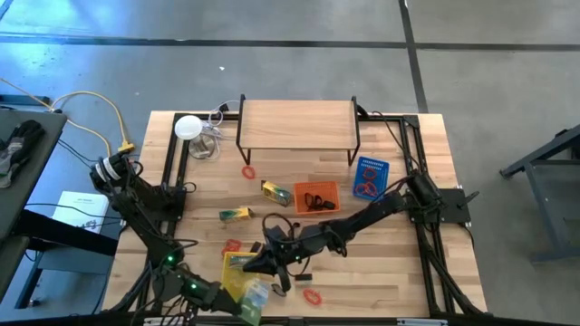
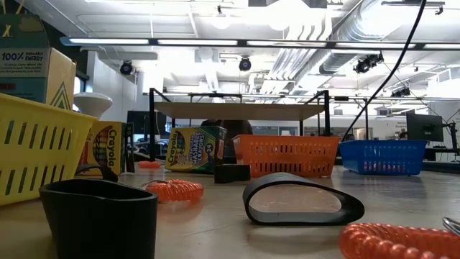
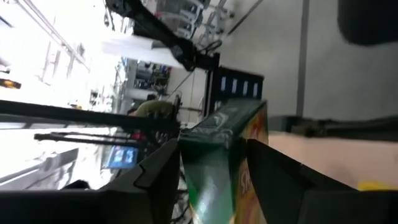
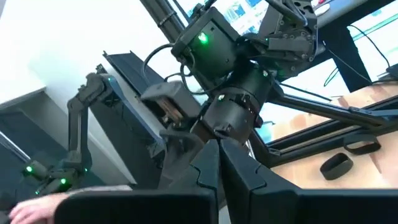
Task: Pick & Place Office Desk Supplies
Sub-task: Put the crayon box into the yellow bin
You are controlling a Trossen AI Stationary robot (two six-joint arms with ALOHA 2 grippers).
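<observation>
My left gripper [image 1: 233, 309] is at the table's near edge, just near of the yellow basket [image 1: 237, 268], shut on a green and yellow oblong pack [image 3: 229, 155]. My right gripper [image 1: 275, 261] reaches in from the right to the basket's right side, shut, with nothing between its fingers [image 4: 217, 171]. Two more packs [image 1: 275, 191] [image 1: 236, 214] and red bands [image 1: 248, 171] [image 1: 312, 295] lie flat on the table. A black clip [image 4: 336, 165] lies on the wood. My left gripper pinches the pack between its two fingers [image 3: 158, 180], one on each of two opposite faces [image 3: 245, 168]. The fingers come at it level. The pack's green end [image 3: 217, 127] sticks out past the fingertips, off the table.
An orange basket [image 1: 316, 196] and a blue basket [image 1: 370, 177] with red bands stand mid-table to the right. A wooden shelf [image 1: 297, 124] stands at the far side, with a white disc [image 1: 188, 127] to its left. A person's hand [image 4: 31, 210] shows beyond the table.
</observation>
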